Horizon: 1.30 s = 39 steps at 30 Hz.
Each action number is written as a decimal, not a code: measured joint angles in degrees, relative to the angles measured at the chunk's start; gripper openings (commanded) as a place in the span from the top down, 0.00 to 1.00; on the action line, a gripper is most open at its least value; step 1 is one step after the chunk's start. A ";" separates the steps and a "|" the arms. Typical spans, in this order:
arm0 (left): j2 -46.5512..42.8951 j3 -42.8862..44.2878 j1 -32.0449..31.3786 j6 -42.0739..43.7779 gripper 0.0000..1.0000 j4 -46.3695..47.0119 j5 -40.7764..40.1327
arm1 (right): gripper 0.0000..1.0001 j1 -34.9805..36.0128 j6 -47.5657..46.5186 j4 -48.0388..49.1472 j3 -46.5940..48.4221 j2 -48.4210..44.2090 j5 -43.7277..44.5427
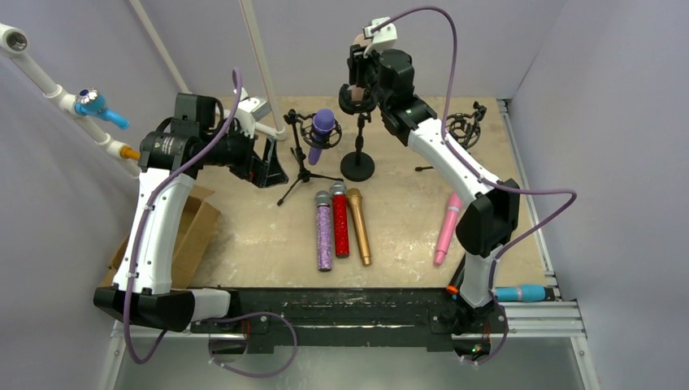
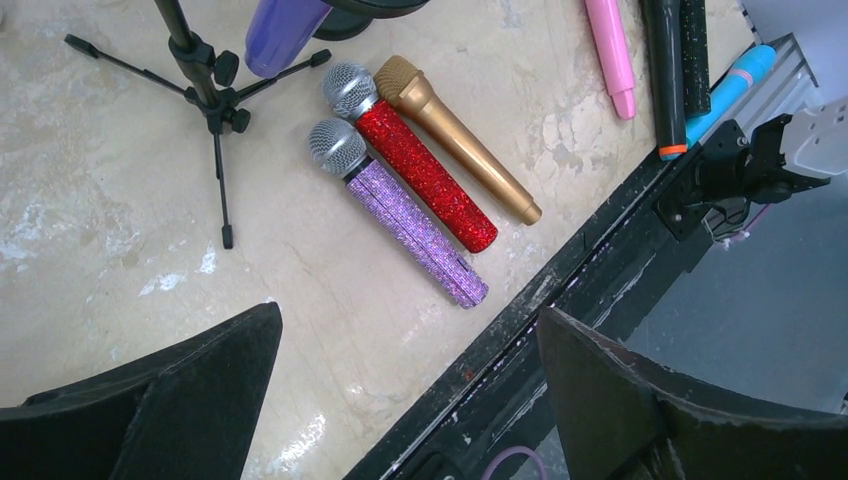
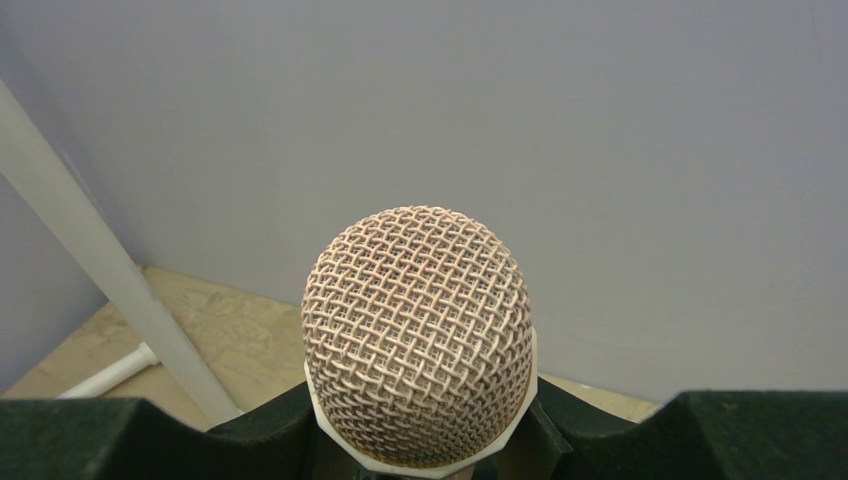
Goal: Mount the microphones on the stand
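Observation:
My right gripper (image 1: 358,89) is raised at the back, shut on a microphone with a rose-gold mesh head (image 3: 418,335). It holds the microphone upright at the top of the black round-base stand (image 1: 357,165). My left gripper (image 1: 275,169) is open and empty, hovering beside the tripod stand (image 1: 302,166), which holds a purple microphone (image 1: 322,130). In the left wrist view my gripper (image 2: 410,340) hangs over the table, well back from its front edge. Purple glitter (image 1: 324,231), red glitter (image 1: 340,221) and gold (image 1: 359,227) microphones lie side by side mid-table. A pink one (image 1: 447,229) lies to the right.
A third stand with a shock mount (image 1: 465,126) stands at the back right. A blue microphone (image 1: 520,292) lies on the front rail. A cardboard box (image 1: 193,236) sits at the left edge. White pipes (image 1: 49,89) run along the back left.

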 measured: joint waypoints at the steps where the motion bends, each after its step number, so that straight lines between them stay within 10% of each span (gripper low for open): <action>1: -0.09 -0.24 0.00 0.00 0.00 0.24 -0.02 | 1.00 0.00 0.33 0.00 -0.09 0.00 -0.02; 12: -0.76 -2.45 0.00 0.00 0.00 2.25 -1.05 | 0.92 -0.28 1.92 0.09 -2.54 0.00 -0.26; 23: -1.25 -4.90 0.04 -0.02 0.00 3.93 -1.09 | 0.28 -0.31 2.21 0.26 -4.31 0.00 -0.98; 39: -3.76 -6.32 0.11 -0.09 0.00 5.25 -1.11 | 0.10 -0.28 4.20 -15.76 -5.66 -10.56 -0.92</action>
